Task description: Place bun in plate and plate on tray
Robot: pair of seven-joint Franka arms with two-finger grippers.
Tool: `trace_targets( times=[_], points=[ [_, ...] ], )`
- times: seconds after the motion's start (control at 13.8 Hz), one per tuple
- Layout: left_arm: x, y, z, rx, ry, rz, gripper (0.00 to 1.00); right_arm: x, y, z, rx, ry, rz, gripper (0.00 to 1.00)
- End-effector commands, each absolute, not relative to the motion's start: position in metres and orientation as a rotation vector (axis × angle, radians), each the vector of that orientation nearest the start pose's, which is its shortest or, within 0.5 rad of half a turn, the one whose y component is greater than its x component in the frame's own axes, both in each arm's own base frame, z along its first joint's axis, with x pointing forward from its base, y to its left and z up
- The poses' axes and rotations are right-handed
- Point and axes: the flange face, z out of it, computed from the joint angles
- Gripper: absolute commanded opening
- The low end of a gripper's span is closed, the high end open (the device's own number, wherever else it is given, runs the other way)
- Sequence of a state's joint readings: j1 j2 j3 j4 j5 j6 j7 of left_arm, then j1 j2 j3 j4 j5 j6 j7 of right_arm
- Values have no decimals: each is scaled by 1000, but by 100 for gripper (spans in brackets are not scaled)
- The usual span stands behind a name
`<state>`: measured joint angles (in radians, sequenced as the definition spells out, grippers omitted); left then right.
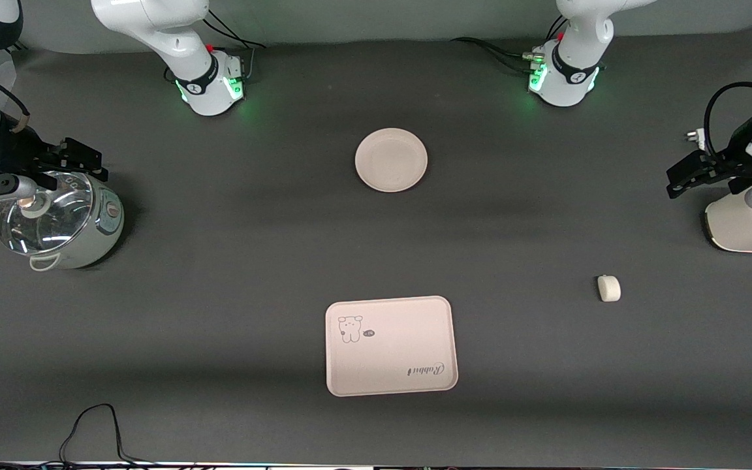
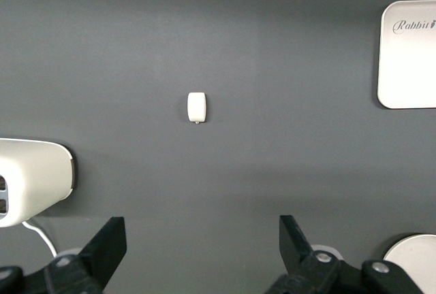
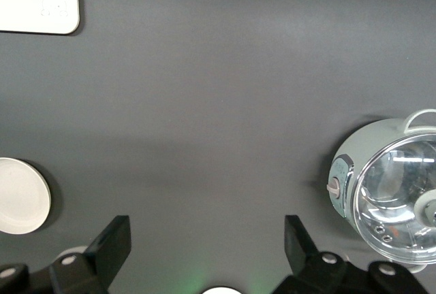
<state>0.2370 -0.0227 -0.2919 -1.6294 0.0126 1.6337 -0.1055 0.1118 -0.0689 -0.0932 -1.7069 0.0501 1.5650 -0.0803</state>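
Observation:
The bun [image 1: 609,288] lies on the dark table toward the left arm's end; it also shows in the left wrist view [image 2: 197,107]. The round plate [image 1: 391,160] sits empty mid-table, farther from the front camera than the tray [image 1: 391,346], which bears a cartoon animal and "Rabbit" script. My left gripper [image 1: 683,175] hangs open and empty at the left arm's end of the table, its own view [image 2: 202,239] showing bare table between the fingers. My right gripper [image 1: 92,163] is open and empty by the pot, as in its own view [image 3: 208,239].
A pale green pot with a glass lid [image 1: 56,219] stands at the right arm's end. A white appliance [image 1: 751,219] stands at the left arm's end, beside the left gripper. A black cable [image 1: 89,424] lies along the table's front edge.

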Motion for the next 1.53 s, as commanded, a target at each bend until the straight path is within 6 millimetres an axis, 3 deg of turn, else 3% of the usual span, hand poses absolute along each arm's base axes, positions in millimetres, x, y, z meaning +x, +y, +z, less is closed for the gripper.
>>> trace_targets(
  times=[0.0,0.15,0.29,0.44,0.65,0.8,0.95,1.16,1.45],
  points=[
    [549,-31,616,-3136,-46,-47,100,533,12,597,-3096,-129,94,100],
    [551,-30,616,-3137,-36,-61,100,534,7,597,-3096,-120,94,100],
    [557,-28,603,-3132,-33,-27,100,535,6,594,-3096,-117,103,100],
    [579,-24,548,-3116,-32,99,100,535,5,594,-3096,-115,103,100],
    [633,-9,458,-3087,-6,23,100,535,6,594,-3096,-120,103,100],
    [655,-6,405,-3095,-78,-17,100,535,6,594,-3094,-122,103,100],
    [662,-7,351,-3084,-55,-81,100,533,9,596,-3094,-127,103,100],
    [648,3,277,-3080,-34,-147,100,533,9,595,-3093,-129,110,100],
    [633,4,223,-3105,-37,-73,100,533,9,596,-3093,-132,110,100]
  ],
)
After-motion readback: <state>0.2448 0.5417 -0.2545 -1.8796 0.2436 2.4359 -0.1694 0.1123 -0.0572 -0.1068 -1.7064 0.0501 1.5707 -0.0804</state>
